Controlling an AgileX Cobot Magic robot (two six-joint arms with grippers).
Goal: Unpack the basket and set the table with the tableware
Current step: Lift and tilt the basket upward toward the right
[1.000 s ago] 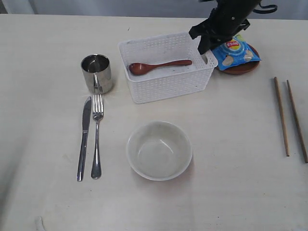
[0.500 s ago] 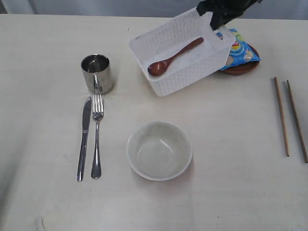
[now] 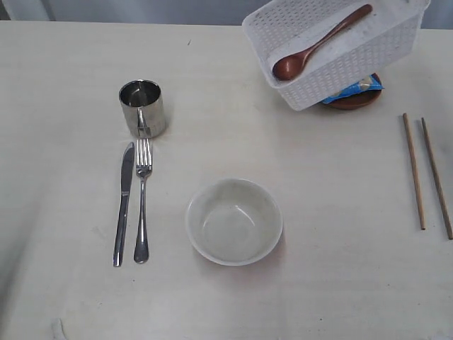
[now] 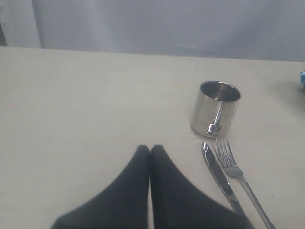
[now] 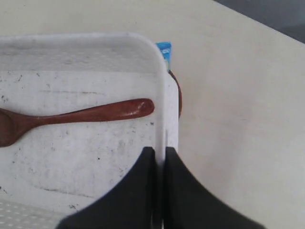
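Right wrist view: right gripper (image 5: 159,151) clamps the basket (image 5: 162,95) rim, spoon (image 5: 86,114) inside, chips bag (image 5: 163,49) beneath

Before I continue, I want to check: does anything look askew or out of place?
Yes. The basket hangs tilted above the table, its wall pinched by the right fingers, and the wooden spoon lies inside. A blue bag sits on the brown plate.
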